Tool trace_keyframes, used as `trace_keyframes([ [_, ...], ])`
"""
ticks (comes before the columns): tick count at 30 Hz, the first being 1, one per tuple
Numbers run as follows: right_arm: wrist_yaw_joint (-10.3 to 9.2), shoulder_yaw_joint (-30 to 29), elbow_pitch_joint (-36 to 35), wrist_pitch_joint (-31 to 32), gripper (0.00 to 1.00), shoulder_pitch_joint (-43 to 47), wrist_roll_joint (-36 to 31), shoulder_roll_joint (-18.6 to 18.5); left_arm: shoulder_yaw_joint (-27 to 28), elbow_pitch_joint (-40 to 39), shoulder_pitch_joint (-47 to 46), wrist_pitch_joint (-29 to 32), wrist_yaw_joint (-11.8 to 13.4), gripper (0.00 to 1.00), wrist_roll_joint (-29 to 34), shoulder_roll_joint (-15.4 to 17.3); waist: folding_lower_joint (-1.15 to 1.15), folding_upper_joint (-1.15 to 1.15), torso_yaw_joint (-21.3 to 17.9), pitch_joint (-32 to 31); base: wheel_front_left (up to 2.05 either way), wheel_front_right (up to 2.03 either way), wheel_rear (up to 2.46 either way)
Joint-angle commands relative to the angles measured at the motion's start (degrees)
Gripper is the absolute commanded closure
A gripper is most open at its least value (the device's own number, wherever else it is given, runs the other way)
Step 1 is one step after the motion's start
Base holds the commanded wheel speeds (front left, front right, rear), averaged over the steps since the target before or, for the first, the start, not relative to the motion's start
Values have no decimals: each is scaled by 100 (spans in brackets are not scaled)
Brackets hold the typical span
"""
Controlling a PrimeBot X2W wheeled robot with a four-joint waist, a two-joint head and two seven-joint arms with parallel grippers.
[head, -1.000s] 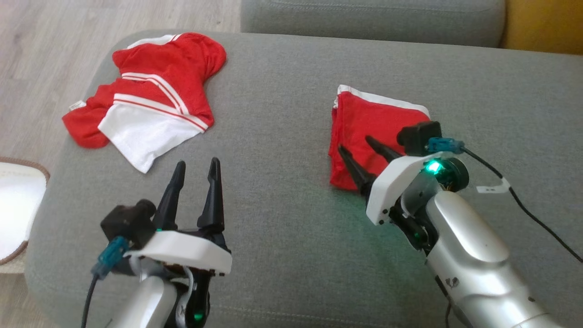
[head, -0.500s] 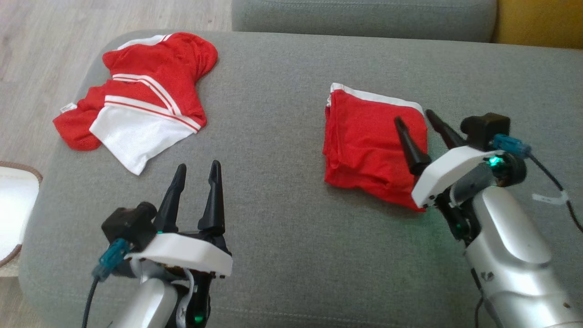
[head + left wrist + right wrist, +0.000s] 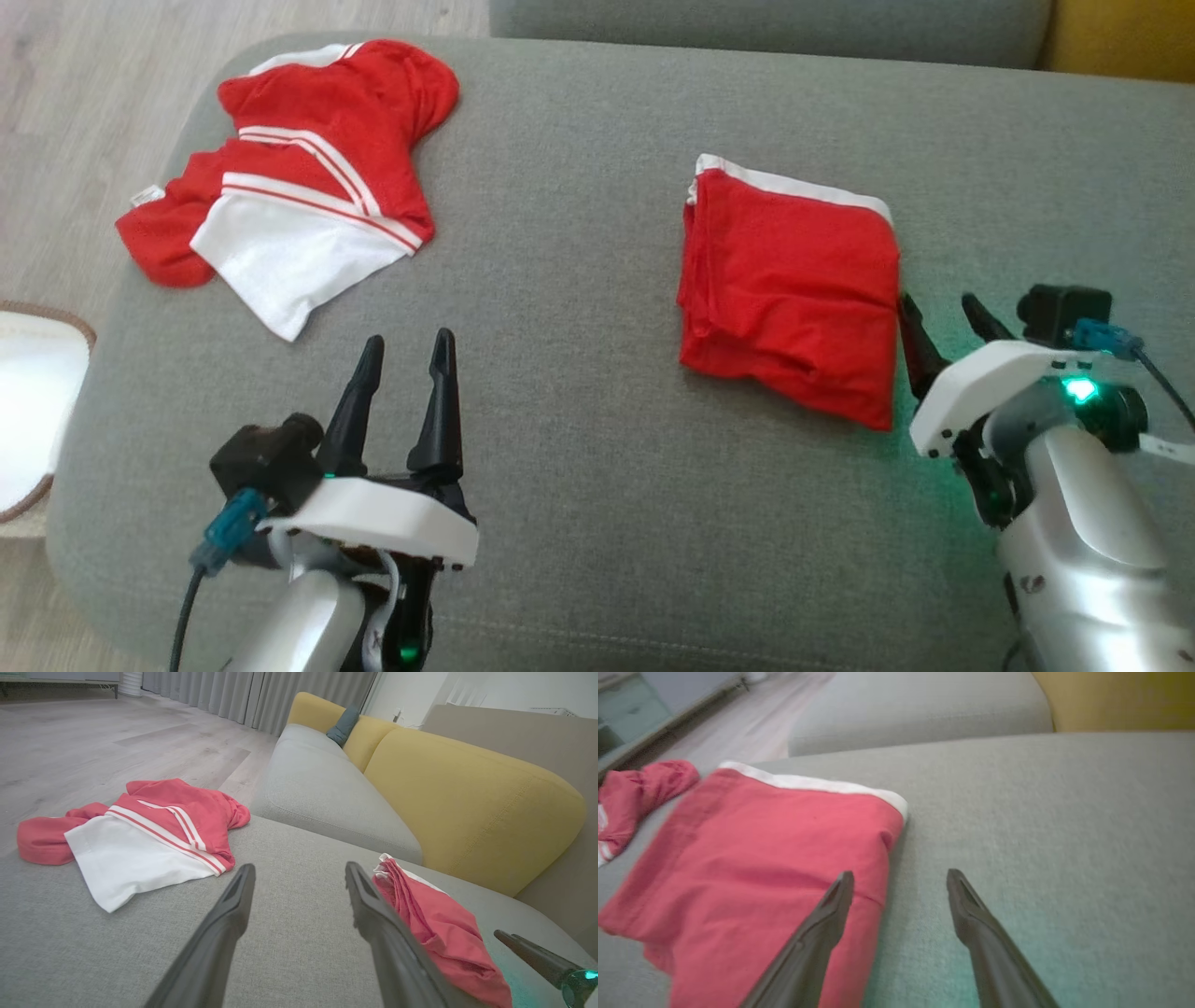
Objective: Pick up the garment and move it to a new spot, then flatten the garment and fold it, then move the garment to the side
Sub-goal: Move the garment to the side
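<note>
We pulled our right gripper (image 3: 936, 301) back off the folded garment (image 3: 794, 289), which lies on the sofa (image 3: 579, 233) just beside it, and it and our left gripper (image 3: 408, 338) are open and empty, so we think only moving the garment aside is left

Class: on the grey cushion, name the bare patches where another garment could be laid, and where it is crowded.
Bare: the cushion between the crumpled garment and the folded garment; the near edge between left gripper and right gripper. Crowded: the far left corner, and the folded garment's right edge beside that gripper.
</note>
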Motion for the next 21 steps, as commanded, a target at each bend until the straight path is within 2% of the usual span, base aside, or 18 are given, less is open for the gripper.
trace_keyframes([
  [1,-5,18,7,128,0,-273,-21,41,174,-176,-196,-46,-5,0,-42,31,0,0,51,50,0,0,0],
  [10,-5,84,621,644,0,-732,218,-11,191,-112,-256,-56,-52,0,-23,-3,0,0,197,133,0,0,0],
  [16,-5,321,1015,1237,0,-988,732,-64,202,-91,-291,-62,-73,0,0,-25,0,0,251,188,0,0,0],
  [18,-5,400,1096,1378,58,-1054,908,-96,206,-87,-304,-63,-74,0,12,-27,0,0,246,215,0,0,0],
  [20,-5,486,1137,1424,81,-1119,1036,-146,203,-89,-316,-64,-81,0,29,-16,0,0,217,250,0,0,0],
  [21,-5,531,1148,1428,100,-1154,1096,-172,201,-92,-323,-64,-83,0,40,-8,0,0,188,266,0,0,0],
])
